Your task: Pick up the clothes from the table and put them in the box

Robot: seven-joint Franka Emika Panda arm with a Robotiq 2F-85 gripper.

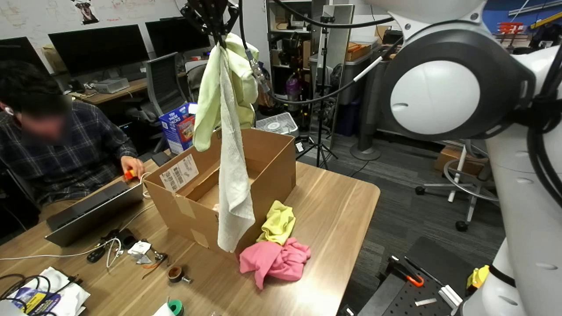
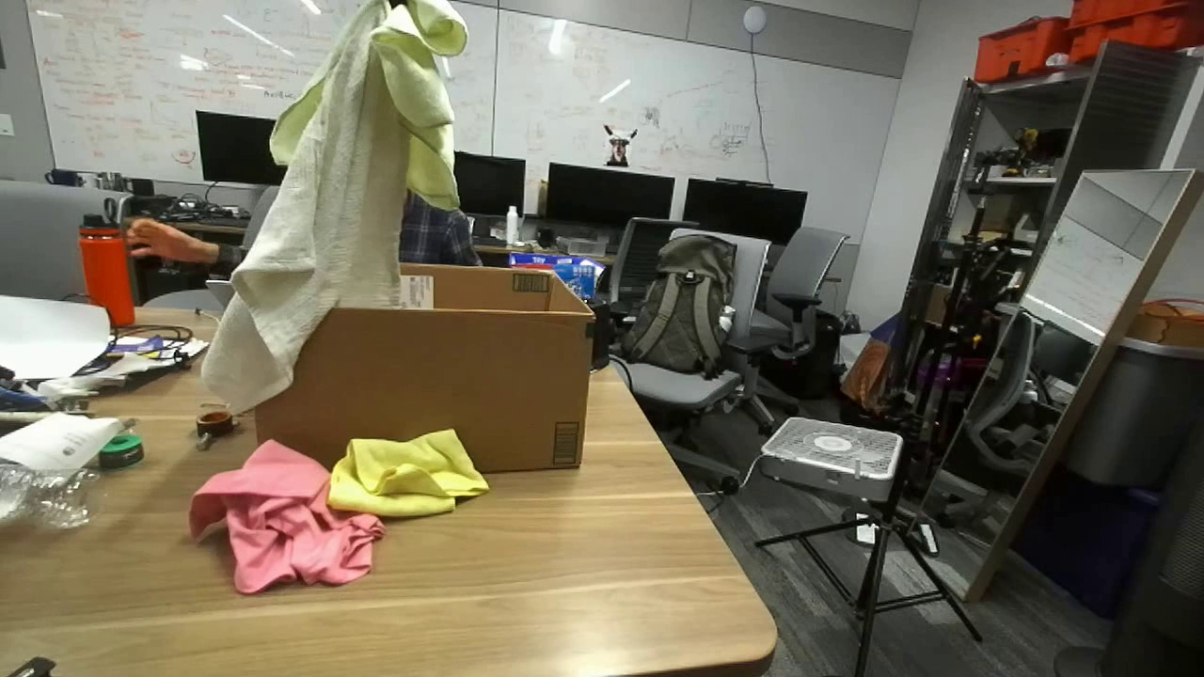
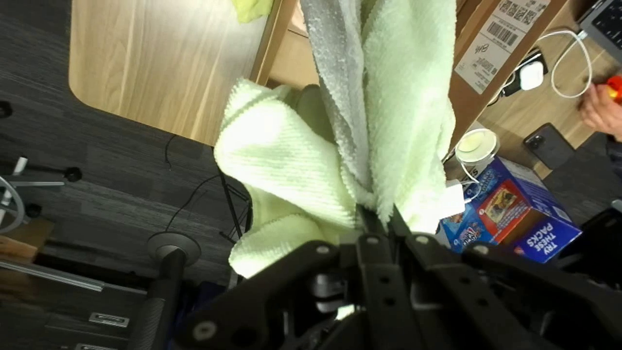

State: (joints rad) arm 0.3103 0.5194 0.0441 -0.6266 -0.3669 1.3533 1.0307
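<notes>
Clenched fingers (image 3: 371, 233) grip pale green and off-white towelling (image 1: 235, 188), one piece or two unclear, its long axis near vertical, loose end pointing down. Below the fingers, one open cardboard box (image 1: 276, 171), one pink cloth (image 1: 276, 262) and one yellow cloth (image 1: 278, 223) sit on a wood-grain tabletop (image 1: 336, 206) in a carpeted office.

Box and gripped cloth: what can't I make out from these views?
Floor of the box: in an exterior view, partly hidden by the hanging cloth; in an exterior view, hidden behind the near wall.
Pale patch inside it: wrist view; the cloth leaves too little to name.
One cloth or two: bunched folds hide it, wrist view.
Gripper: cut by the top edge in one exterior view, above it in the other.
</notes>
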